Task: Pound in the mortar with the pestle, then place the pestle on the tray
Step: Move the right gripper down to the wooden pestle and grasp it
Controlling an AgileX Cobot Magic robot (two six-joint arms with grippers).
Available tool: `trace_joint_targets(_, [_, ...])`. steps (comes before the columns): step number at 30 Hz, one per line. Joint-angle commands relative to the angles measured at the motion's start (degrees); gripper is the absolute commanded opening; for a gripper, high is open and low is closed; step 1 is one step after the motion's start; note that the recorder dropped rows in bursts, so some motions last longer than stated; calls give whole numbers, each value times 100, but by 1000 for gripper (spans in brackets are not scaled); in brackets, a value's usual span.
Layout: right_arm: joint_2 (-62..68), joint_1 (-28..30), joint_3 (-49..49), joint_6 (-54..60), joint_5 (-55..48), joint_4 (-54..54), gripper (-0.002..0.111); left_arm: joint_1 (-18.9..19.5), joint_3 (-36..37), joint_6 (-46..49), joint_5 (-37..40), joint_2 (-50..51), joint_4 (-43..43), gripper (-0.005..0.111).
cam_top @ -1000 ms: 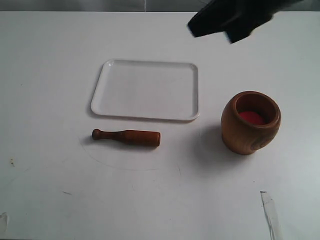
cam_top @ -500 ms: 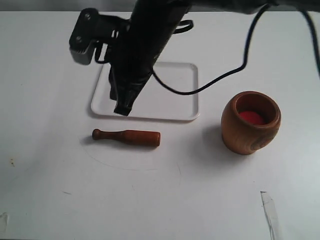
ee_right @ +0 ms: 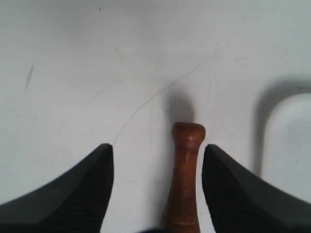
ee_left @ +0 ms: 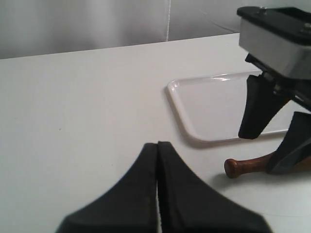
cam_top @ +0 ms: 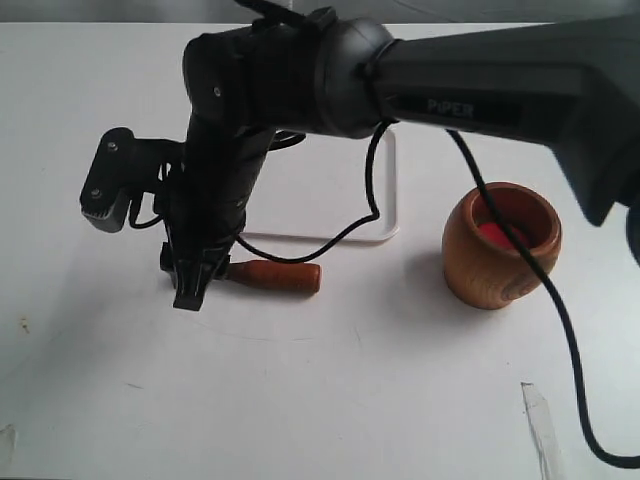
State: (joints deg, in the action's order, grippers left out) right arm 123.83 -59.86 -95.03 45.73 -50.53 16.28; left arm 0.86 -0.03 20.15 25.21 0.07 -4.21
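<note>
In the exterior view, the pestle (cam_top: 278, 275) lies flat on the white table (cam_top: 420, 400), just near of the tray's near edge. Its long axis runs left to right. The thick end points right toward the mortar (cam_top: 500, 250), and the thin handle end points left, where it is hidden under the right gripper (cam_top: 195, 290). The right arm reaches across from the right, and its gripper hangs pointing down over the handle. The arm covers the left part and far edge of the tray (cam_top: 392, 205), but much of its middle, its right rim and part of its near rim show. The mortar stands upright at the right, well apart from the pestle, with its mouth up and its red bottom showing.

In the left wrist view, the left gripper (ee_left: 158, 145) has its two fingers pressed together with nothing between them, above bare table. Beyond it lies the tray (ee_left: 177, 94). The pestle's knob (ee_left: 235, 167) pokes out between the right gripper's two dark fingers (ee_left: 255, 109).

In the right wrist view, the right gripper's fingers (ee_right: 82, 189) are spread apart, one on each side of the pestle's handle (ee_right: 184, 184). There is a gap on both sides, so neither finger touches it. The knob points away from the camera, and a corner of the tray (ee_right: 291, 145) sits just beside it.
</note>
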Motion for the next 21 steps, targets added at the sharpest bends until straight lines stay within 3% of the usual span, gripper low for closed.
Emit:
trace_joint_targets(1, [159,-19,-38,-122,213,-183,52,-44,3,-47,-17,-7,42,0])
trace_joint_targets(15, [635,-19,-38,-435,409,-620,50,-44,3,-47,-17,-7,42,0])
trace_joint_targets(18, [725,-19,-38,-643,353,-838,45,-44,3,-47,-17,-7,42,0])
trace_joint_targets(21, [844,-19,-38,-696,249,-887,27,-44,3,-47,-17,-7,42,0])
